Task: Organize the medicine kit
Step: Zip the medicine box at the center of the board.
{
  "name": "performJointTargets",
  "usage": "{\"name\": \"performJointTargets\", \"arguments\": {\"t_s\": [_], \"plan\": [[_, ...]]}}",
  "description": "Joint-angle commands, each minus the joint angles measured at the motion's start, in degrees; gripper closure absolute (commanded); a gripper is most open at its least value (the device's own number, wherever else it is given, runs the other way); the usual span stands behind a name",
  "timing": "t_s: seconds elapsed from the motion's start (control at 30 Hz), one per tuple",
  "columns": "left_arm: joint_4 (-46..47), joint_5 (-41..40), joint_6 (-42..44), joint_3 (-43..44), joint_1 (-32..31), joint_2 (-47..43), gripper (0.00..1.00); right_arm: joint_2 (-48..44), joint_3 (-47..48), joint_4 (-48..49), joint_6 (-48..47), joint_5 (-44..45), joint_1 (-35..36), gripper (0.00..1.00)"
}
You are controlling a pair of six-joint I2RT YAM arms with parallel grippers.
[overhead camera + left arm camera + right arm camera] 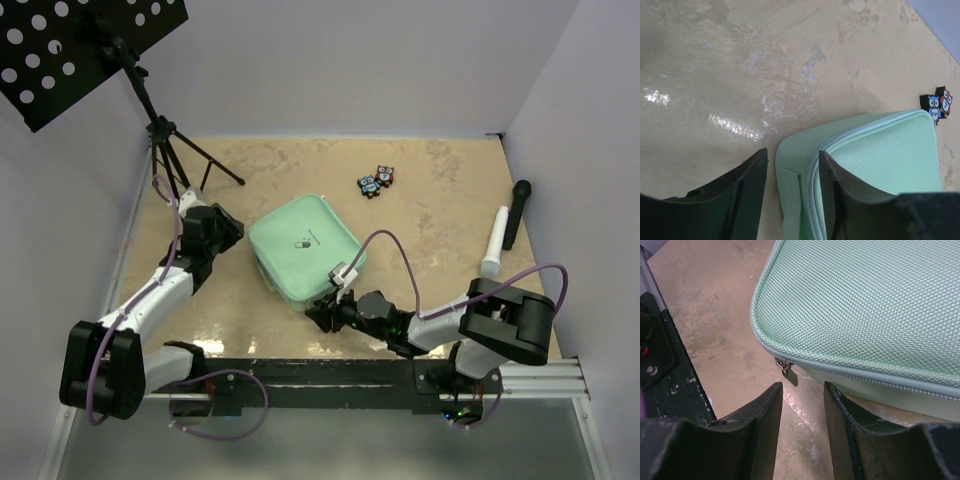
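Zipped shut at mid-desk (pixel 430 200): mint-green medicine kit (pixel 305 248), woven lid up, bare surface open on its far side. Owl figures (pixel 377 181) and two microphones (pixel 494 243) well apart toward far and right edges. Left claw (pixel 792 157) spread across the left corner. Right claw (pixel 803 387) spread, empty, low at the near corner, zip pull (pixel 788 372) just ahead.

beige table (pixel 430 200), closed mint-green medicine kit (pixel 305 245) mid-table, two owl figures (pixel 377 181) beyond it, white cylinder (pixel 495 243), black cylinder (pixel 517 212) at right
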Motion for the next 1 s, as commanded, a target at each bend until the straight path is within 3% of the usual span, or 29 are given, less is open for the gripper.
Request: {"name": "performJointTargets", "arguments": {"t_s": [0.0,0.2,0.7,0.97], "plan": [[-1.78,-3.35,4.17,4.62,1.00,0.21,0.45,-0.25,1.90,5.09,0.99,2.12,-0.12,0.57],[-1.95,0.68,7.43,10.24,1.26,6.79,0.39,0.54,2.78,5.18,1.17,2.38,-0.12,0.59],[5.95,11.14,7.96,8.41,1.26,14.53,0.43,-1.83,1.46,5.89,2.84,5.28,-0.12,0.99],[19.74,17.39,0.85,0.77,1.09,14.36,0.51,-8.60,0.05,0.89,0.47,5.20,-4.94,1.00]]}}
